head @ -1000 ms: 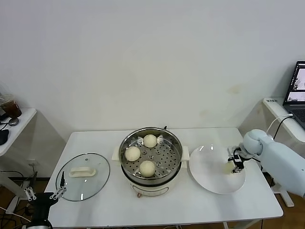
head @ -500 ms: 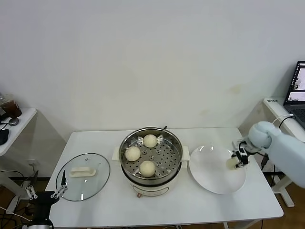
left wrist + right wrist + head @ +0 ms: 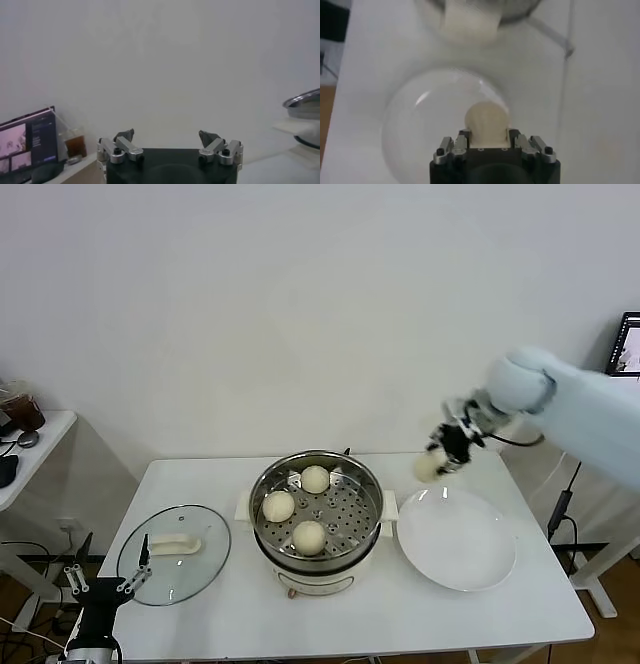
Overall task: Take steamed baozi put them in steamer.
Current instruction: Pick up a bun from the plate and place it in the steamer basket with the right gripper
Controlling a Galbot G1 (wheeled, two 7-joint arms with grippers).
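Observation:
Three cream-white baozi [image 3: 309, 535] lie on the perforated tray of the shiny steel steamer [image 3: 316, 519] at the table's middle. My right gripper [image 3: 445, 452] is shut on a fourth baozi [image 3: 428, 467] and holds it in the air above the far edge of the white plate [image 3: 456, 537], right of the steamer. In the right wrist view the held baozi [image 3: 486, 119] sits between the fingers, over the plate [image 3: 420, 130]. My left gripper [image 3: 105, 589] is open and empty, low beside the table's left front corner; it also shows in the left wrist view [image 3: 170, 142].
A round glass lid [image 3: 174, 553] with a white handle lies on the table left of the steamer. A side table [image 3: 30, 449] stands at far left, and a laptop [image 3: 628, 344] at far right.
My right gripper has lifted the baozi off the plate and carried it up and leftward, toward the steamer. The left arm has barely moved.

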